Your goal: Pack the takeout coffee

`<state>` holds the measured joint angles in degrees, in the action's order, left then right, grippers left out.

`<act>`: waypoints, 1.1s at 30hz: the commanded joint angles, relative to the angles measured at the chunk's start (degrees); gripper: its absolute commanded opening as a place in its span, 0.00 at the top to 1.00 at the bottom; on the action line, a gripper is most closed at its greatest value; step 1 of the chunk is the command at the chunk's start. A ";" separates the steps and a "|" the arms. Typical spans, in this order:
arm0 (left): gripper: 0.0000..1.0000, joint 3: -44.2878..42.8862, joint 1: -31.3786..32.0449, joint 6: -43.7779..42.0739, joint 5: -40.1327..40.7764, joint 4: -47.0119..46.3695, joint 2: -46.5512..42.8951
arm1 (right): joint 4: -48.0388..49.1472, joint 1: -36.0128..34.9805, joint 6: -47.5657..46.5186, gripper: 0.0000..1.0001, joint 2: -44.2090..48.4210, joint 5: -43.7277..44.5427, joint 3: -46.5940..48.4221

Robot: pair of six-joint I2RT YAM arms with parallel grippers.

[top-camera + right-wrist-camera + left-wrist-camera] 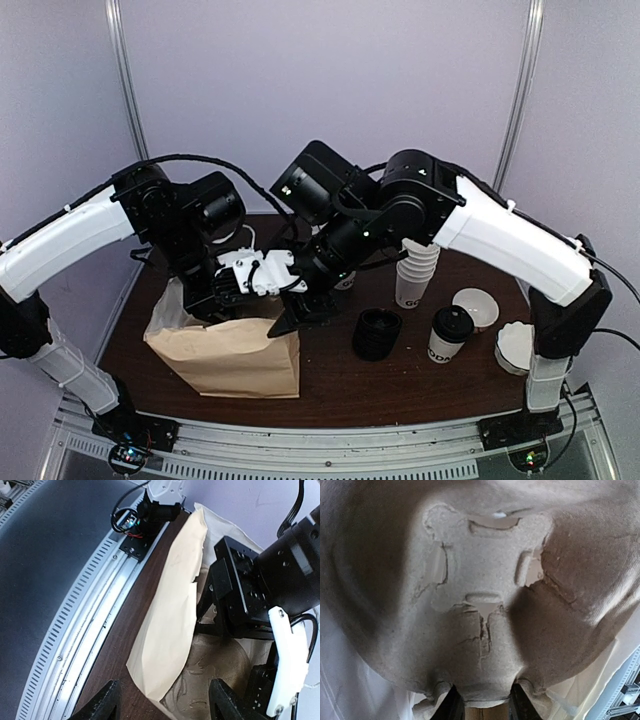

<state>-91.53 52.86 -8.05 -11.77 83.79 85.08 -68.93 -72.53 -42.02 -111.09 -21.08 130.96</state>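
Observation:
The takeout coffee, a white cup with a black dome lid, stands on the table at the right, away from both grippers. A brown paper bag stands open at the left. My left gripper reaches down into the bag. In the left wrist view my left gripper is shut on the rim of a grey pulp cup carrier, which fills that view. My right gripper hangs open over the bag's right edge, with the carrier below it inside the bag.
A stack of black lids sits right of the bag. Behind it stands a stack of lidless white cups. An open white bowl and a flat-topped round white thing stand near the right arm's base. The table's metal front rail runs close to the bag.

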 commanded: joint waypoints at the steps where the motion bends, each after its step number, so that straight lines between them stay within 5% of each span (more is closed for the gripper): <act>1: 0.78 -1.42 -0.30 -0.47 -1.53 -1.38 0.11 | -1.52 -2.00 2.24 0.37 -3.98 10.78 3.10; 12: 0.78 -1.40 -0.35 -0.21 1.27 -0.98 0.52 | -4.76 -4.19 4.28 0.39 -8.47 13.66 6.24; 18: 0.78 -1.17 -0.36 0.49 4.25 -1.07 0.57 | -4.75 -4.27 2.34 0.75 -4.53 4.25 2.22; 28: 0.78 0.88 -0.39 0.88 3.58 -0.53 0.48 | -3.19 -4.21 -1.79 0.92 0.15 3.20 -4.06; 31: 0.77 1.92 -0.33 -0.40 -5.27 -0.77 -2.47 | 0.88 -4.24 -1.43 0.99 2.04 7.21 -6.69; 33: 0.79 1.95 -0.35 2.16 -2.93 -1.15 -4.04 | 1.19 -4.09 -3.07 1.00 2.49 9.96 -7.17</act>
<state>-90.56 52.82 -7.44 -12.67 82.87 84.68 -67.88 -76.49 -43.18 -111.77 -14.74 125.43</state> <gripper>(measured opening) 0.274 0.013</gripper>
